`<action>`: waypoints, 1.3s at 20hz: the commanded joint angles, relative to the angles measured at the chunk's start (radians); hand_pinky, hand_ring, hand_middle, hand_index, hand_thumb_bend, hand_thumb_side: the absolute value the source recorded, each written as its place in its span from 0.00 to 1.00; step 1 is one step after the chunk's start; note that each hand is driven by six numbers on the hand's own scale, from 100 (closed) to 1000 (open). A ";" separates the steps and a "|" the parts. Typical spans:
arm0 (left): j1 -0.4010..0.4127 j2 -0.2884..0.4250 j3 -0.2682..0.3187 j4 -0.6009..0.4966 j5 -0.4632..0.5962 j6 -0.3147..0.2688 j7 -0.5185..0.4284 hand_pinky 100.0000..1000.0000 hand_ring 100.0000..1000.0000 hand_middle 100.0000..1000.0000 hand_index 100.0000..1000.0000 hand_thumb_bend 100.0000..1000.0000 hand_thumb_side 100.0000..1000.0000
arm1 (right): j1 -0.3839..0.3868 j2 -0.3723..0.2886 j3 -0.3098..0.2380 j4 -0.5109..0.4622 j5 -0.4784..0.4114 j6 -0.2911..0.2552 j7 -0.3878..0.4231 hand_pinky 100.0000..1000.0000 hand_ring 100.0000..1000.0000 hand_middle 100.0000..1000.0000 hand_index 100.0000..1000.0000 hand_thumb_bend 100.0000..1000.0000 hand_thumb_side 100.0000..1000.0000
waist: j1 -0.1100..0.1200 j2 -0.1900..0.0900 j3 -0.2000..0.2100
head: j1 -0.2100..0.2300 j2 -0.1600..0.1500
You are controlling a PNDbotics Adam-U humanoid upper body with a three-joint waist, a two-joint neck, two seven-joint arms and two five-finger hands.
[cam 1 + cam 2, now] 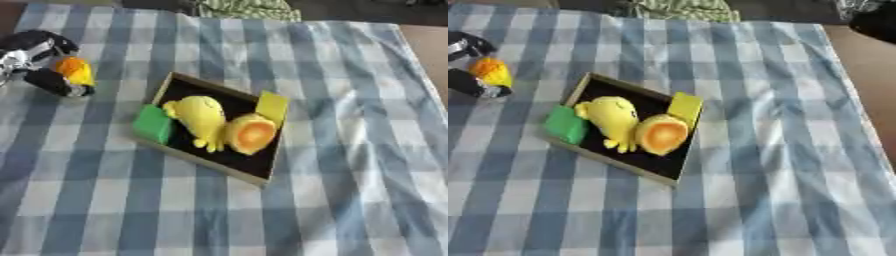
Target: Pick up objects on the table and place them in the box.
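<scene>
A shallow black box [220, 156] with a pale rim lies near the middle of the checked cloth. Inside it are a yellow toy [201, 116] and an orange round thing [251, 134]. A green block [154, 123] leans at its left side and a yellow block [272, 106] at its far right corner. At the far left my left hand [39, 61] holds a small orange-and-yellow object [75, 70] between curled fingers and thumb, above the cloth. A dark shape at the top right corner [877, 22] may be my right arm; no right hand shows.
The blue-and-white checked cloth [350, 175] covers the table, with folds on the right. Bare brown table edge [868, 75] shows at the right. A green striped cloth [249, 9] lies at the far edge.
</scene>
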 commanded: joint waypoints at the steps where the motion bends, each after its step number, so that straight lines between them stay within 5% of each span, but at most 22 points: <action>1: -0.028 0.010 0.020 0.000 -0.003 0.015 0.016 0.88 0.81 0.75 0.86 0.39 0.30 | -0.010 -0.017 -0.009 -0.004 -0.004 -0.002 0.002 0.83 0.63 0.59 0.72 0.00 0.31 | -0.008 -0.006 -0.003 | 0.005 -0.016; 15: -0.029 0.010 0.005 -0.029 0.020 0.032 -0.012 0.81 0.72 0.63 0.74 0.14 0.00 | -0.009 -0.012 -0.010 0.008 -0.005 0.000 0.002 0.83 0.63 0.59 0.72 0.00 0.31 | -0.008 -0.012 -0.002 | 0.005 -0.008; 26: -0.007 0.054 -0.121 -0.403 0.172 -0.078 -0.095 0.81 0.72 0.63 0.73 0.07 0.00 | -0.003 -0.014 -0.007 0.012 -0.007 -0.003 0.006 0.83 0.63 0.59 0.72 0.00 0.32 | -0.002 -0.040 0.006 | -0.019 0.015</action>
